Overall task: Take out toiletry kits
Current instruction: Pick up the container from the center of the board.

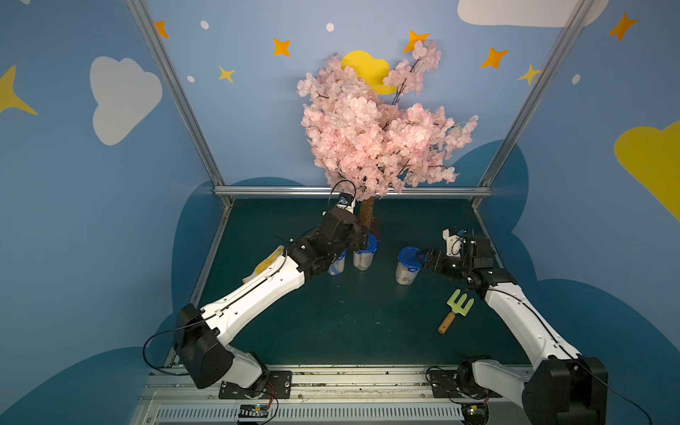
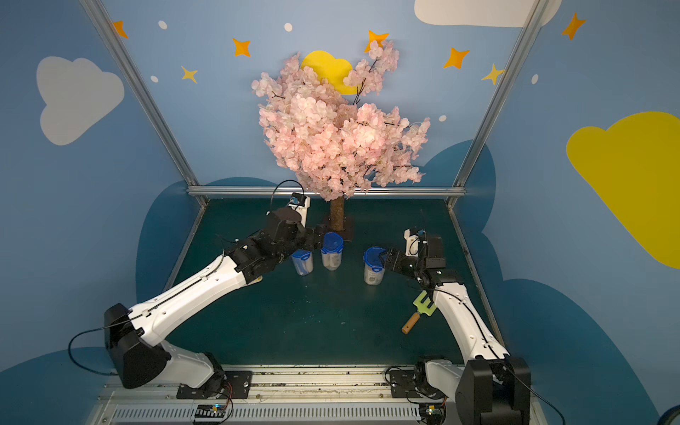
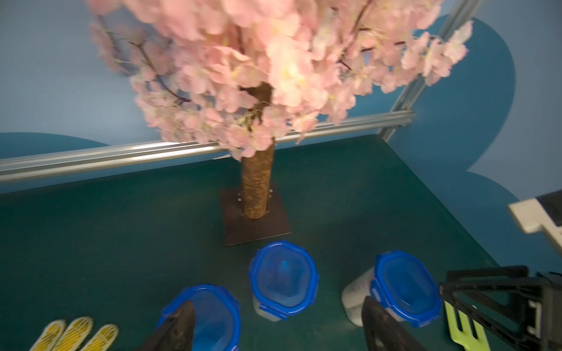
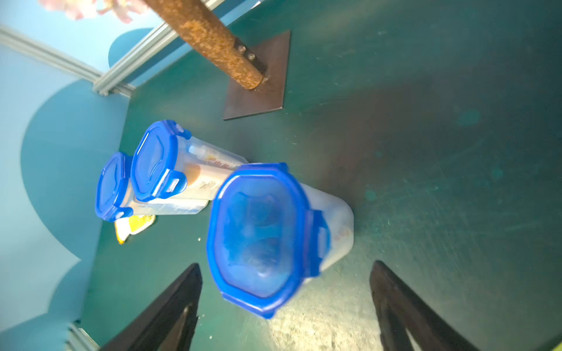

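Toiletry kits (image 4: 213, 170) in jars (image 4: 331, 218), just before right claw (image 4: 286, 266)

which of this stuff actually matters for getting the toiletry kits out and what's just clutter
For the job:
- three lidded clear jars
- toiletry kit pieces, seen through a jar wall

Just lying about:
- pink blossom tree
- green garden fork
- yellow glove

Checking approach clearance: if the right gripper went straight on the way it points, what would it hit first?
Most likely the nearest blue-lidded jar, up near its lid. It stands just ahead of the right gripper, in line with the gap between its open fingers. Exact contact height is unclear.
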`<state>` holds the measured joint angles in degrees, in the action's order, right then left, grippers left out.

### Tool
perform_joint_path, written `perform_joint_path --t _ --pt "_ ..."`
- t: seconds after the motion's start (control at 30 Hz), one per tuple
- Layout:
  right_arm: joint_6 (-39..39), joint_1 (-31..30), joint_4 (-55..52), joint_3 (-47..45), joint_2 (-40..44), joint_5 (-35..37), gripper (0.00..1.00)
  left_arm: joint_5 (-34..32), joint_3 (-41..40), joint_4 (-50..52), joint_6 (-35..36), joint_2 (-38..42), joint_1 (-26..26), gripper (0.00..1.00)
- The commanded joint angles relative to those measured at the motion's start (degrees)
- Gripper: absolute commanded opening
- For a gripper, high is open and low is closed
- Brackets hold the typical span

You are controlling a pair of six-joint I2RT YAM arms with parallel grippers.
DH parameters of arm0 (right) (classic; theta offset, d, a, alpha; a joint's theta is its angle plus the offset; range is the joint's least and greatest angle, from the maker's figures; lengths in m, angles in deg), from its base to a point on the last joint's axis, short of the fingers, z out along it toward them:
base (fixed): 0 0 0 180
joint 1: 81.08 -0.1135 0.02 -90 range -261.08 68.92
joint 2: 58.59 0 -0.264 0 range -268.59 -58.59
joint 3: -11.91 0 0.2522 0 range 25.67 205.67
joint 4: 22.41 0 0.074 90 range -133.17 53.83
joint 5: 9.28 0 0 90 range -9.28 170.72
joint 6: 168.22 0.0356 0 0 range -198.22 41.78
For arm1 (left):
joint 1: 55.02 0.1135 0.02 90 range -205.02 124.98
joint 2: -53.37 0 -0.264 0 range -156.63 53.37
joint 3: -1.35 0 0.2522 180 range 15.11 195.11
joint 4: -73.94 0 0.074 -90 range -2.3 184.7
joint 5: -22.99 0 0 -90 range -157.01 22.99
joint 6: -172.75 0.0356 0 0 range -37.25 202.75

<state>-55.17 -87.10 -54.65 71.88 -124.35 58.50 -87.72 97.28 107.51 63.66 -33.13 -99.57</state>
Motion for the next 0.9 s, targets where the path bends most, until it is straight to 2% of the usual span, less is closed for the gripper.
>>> perform_joint_path --t 0.0,0.1,0.17,0.33,0.5,0.77,0.87 --pt "-3.30 -0.03 -3.67 2.21 0.10 -2.51 0.91 3.81 3.47 6.19 -1.22 -3.40 -0.71 0.91" --pt "-6.16 -1.25 -8.74 6.08 -1.74 3.31 0.93 4.96 4.56 7.93 -3.74 -5.27 -0.71 1.00" --pt "-7.12 -2.76 -10.59 8.12 -2.72 6.86 0.98 5.04 4.49 8.61 -4.42 -5.52 -0.71 1.00" --pt "-9.17 -9.78 -13.51 13.92 -6.15 17.66 0.98 4.67 2.99 9.11 -4.67 -4.03 -0.18 1.00" --pt "-9.68 -16.11 -17.81 21.28 -13.66 26.58 0.98 5.44 0.25 9.10 -5.35 -0.58 2.28 1.00" --pt "-7.32 -20.59 -27.87 30.32 -24.04 35.04 0.98 9.83 -7.22 5.99 -6.67 5.89 7.61 1.00" --pt "-7.61 -21.37 -32.16 33.87 -27.95 35.37 0.98 10.84 -8.66 5.23 -6.75 6.75 8.49 1.00"
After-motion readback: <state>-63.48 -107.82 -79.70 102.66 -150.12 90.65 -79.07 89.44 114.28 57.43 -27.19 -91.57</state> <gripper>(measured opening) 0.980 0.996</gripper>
